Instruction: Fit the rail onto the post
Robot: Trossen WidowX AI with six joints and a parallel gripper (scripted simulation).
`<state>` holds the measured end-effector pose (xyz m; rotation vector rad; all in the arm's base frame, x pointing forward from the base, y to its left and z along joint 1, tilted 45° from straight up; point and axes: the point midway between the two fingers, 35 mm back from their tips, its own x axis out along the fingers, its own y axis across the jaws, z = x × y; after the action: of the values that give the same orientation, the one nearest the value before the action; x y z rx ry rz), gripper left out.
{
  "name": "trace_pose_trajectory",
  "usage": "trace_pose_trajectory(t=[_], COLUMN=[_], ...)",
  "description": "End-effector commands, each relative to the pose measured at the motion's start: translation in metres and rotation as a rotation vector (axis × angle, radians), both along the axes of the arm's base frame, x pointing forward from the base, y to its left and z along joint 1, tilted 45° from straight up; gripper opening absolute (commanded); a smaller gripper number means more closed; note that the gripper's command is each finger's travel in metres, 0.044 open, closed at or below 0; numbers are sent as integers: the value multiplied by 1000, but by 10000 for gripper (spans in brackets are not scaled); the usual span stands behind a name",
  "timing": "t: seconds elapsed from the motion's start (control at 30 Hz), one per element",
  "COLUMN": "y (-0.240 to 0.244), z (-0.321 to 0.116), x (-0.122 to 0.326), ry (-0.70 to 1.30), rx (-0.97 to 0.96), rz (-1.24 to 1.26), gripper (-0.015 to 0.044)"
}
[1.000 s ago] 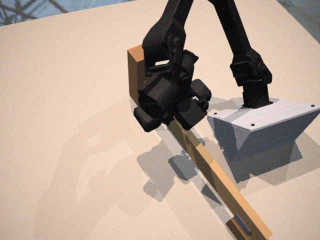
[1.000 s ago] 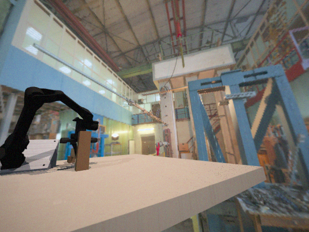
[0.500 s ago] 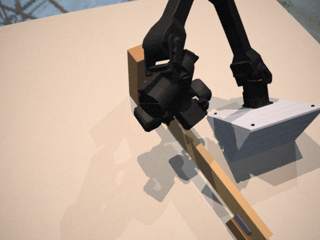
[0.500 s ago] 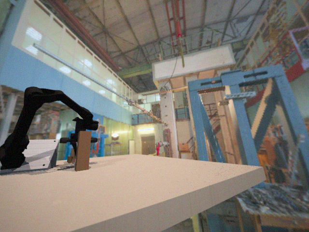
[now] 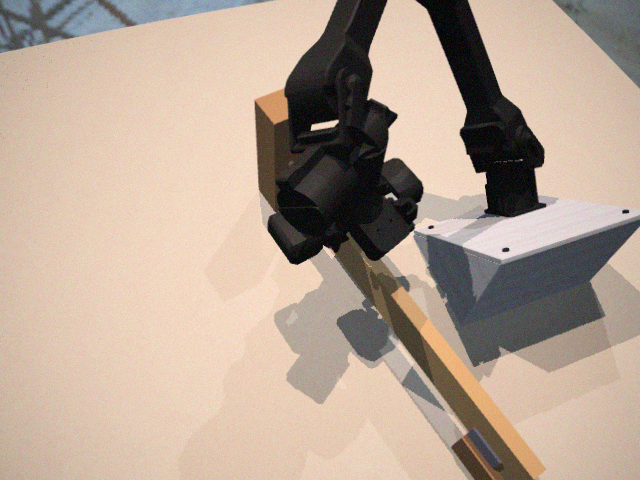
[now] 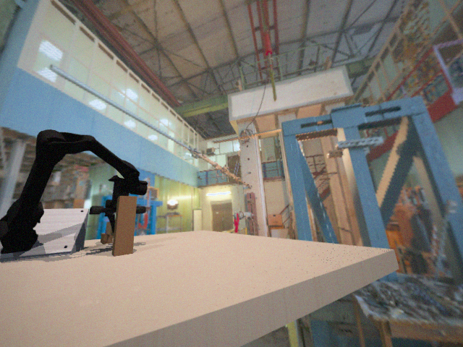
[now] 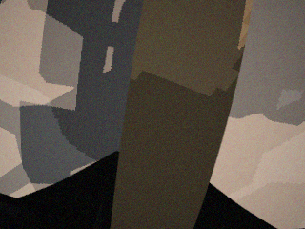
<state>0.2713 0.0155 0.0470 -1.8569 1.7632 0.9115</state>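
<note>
My gripper is shut on the long wooden rail near its post end. The rail is off the table there, with its shadow beside it. Its far end is at the bracket on the low footboard block, at the bottom edge of the top view. The wooden post stands upright just beyond the gripper. The arm hides most of the post's rail-side face, the rail's near end and nearly all of the pegs. I cannot tell whether rail and post touch, or whether the pegs are in the holes.
A pale wedge-shaped stand with dark bolts carries the arm's base, to the right of the rail in the top view. The table's edge runs across the front in the exterior view. Arm shadows fall across the table beside the rail.
</note>
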Motion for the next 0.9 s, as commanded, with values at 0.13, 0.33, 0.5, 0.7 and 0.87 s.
trace_pose_trajectory(t=[0.13, 0.33, 0.5, 0.7, 0.87], y=[3, 2, 1, 1, 1], z=[2, 2, 2, 1, 0], x=[0, 0, 0, 0, 0], ry=[1, 1, 1, 1, 1], rx=[5, 5, 5, 5, 5], rz=[2, 2, 2, 2, 2], gripper=[0, 0, 0, 0, 0])
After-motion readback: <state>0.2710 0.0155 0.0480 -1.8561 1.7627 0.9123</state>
